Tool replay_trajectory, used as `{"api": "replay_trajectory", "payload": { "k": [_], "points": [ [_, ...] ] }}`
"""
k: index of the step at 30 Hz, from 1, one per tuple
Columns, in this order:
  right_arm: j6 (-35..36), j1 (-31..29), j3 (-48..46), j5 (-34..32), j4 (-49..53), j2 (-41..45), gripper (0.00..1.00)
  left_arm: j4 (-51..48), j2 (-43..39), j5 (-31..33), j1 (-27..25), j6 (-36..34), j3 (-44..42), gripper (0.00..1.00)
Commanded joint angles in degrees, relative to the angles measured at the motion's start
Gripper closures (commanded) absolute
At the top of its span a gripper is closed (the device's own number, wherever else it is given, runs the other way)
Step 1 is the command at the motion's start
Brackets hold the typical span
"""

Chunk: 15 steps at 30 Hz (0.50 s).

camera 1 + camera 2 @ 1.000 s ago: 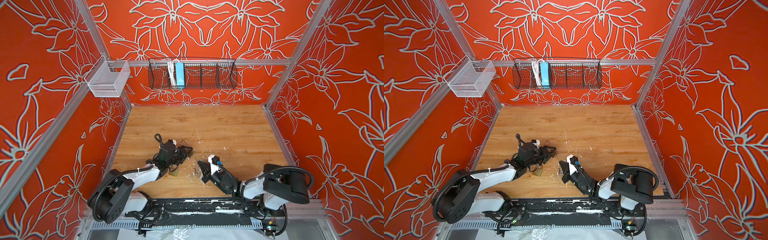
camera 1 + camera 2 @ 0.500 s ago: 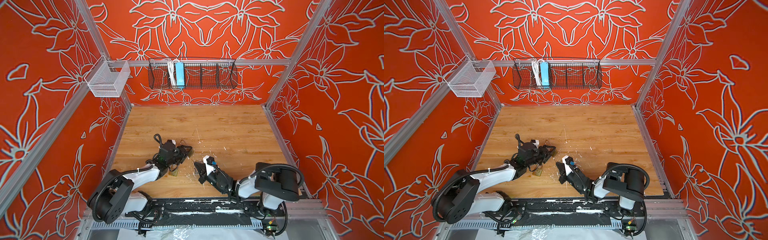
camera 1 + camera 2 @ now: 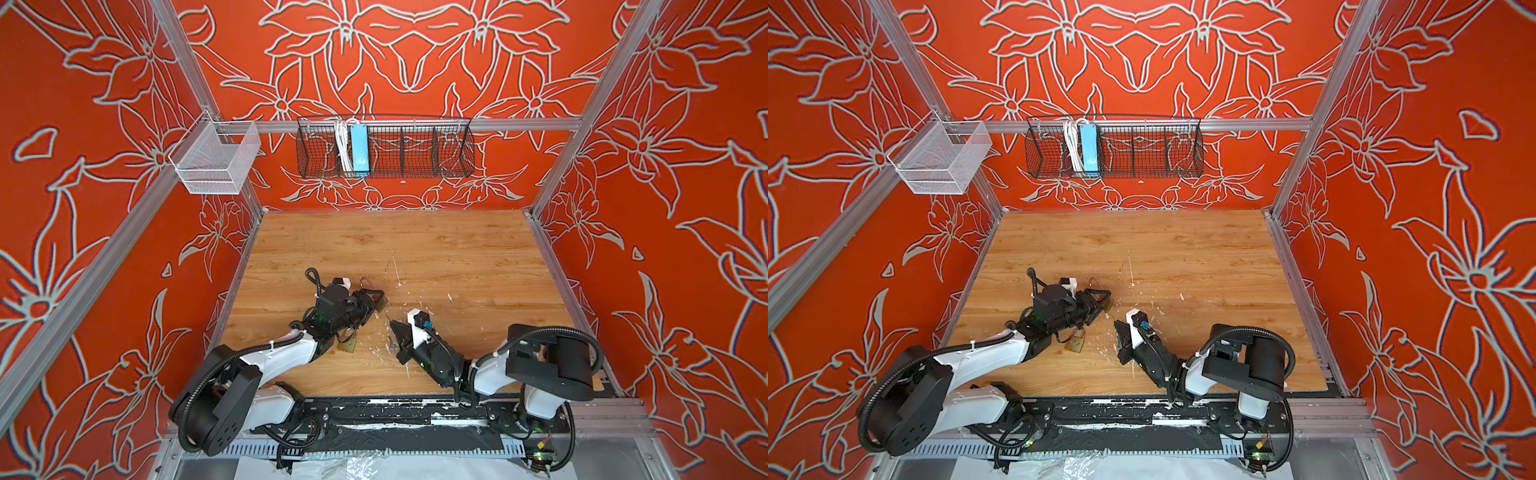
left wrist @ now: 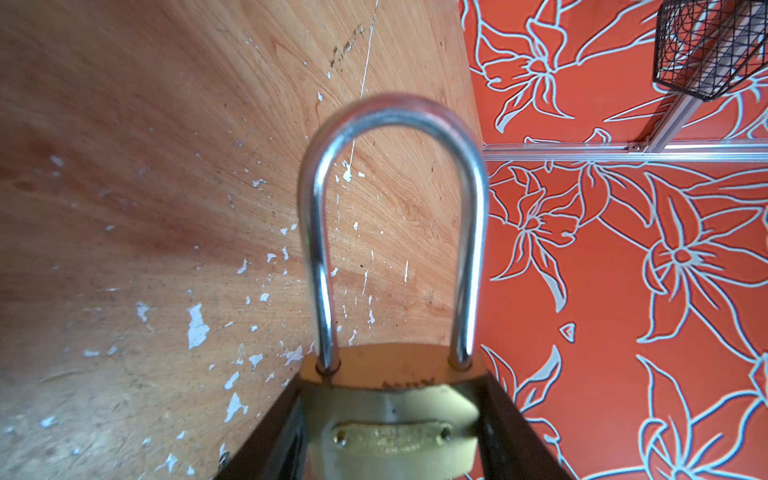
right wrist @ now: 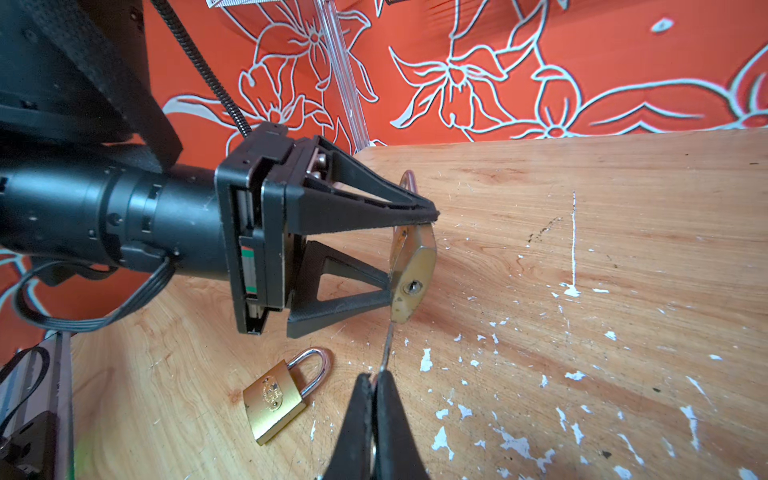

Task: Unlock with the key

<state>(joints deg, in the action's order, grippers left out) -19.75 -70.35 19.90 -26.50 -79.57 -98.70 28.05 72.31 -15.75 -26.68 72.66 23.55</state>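
Though in right claw (image 5: 375, 379), key (image 5: 387, 345) near padlock (image 5: 413, 266).

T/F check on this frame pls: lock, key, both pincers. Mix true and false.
1. The left pincer grips a brass padlock by its body. True.
2. The key sits in the keyhole. False: its tip is outside, by the lock's edge.
3. The held padlock's shackle is popped open. False: both legs sit in the body.
4. A second padlock lies on the table. True.
5. The right pincer is open and empty. False: it is shut on the key.
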Motion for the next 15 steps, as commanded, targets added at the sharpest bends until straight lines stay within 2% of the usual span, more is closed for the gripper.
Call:
{"api": "replay_trajectory", "payload": {
  "k": [1,15],
  "points": [
    [-1.08,0.90,0.91,1.01,-1.20,-0.75,1.00,4.92,0.01,-0.63,0.29,-0.92,0.79,1.00],
    [-2.35,2.89,4.33,2.60,-1.20,-4.64,1.00,4.61,-0.15,-0.58,0.31,-1.21,0.88,1.00]
  ]
}}
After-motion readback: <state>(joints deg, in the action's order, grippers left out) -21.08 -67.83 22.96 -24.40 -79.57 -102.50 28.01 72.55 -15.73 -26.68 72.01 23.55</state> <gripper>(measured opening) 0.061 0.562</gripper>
